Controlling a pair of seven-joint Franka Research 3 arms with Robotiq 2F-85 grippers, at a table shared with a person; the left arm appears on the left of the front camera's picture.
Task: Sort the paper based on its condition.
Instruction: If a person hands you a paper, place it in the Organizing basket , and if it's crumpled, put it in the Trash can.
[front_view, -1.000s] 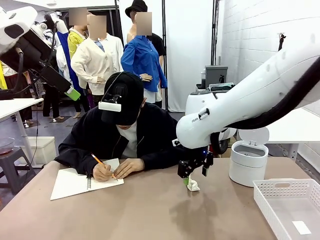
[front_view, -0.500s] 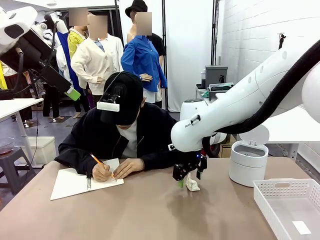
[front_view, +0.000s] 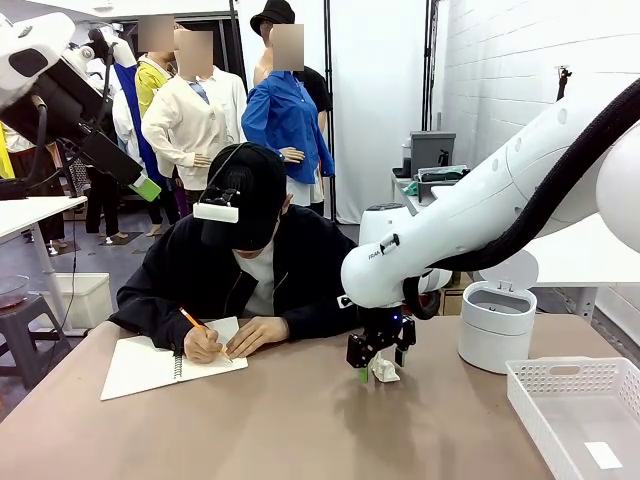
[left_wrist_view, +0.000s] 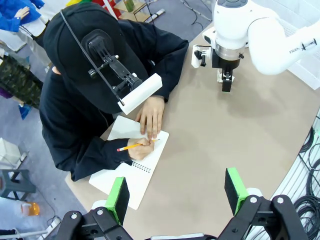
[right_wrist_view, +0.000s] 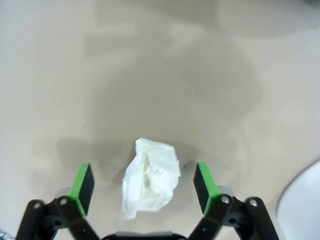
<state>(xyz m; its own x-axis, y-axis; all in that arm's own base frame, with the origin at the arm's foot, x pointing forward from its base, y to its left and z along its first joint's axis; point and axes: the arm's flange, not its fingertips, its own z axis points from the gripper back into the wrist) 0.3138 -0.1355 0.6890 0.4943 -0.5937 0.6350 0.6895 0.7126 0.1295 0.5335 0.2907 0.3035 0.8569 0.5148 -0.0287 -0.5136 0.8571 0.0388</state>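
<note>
Bright, even indoor light seemingly from overhead, soft blurry shadow of the right arm on the tan table, darker shadow pooling around the crumpled paper wad in the right wrist view, wide-angle bending at the left wrist view's edges.

The table is smooth, matt tan; the paper wad is creased, dull white paper. The right gripper has matt green rubbery pads. The right arm is glossy white plastic, the bin smooth white plastic, and the basket beside the bin perforated white plastic.
</note>
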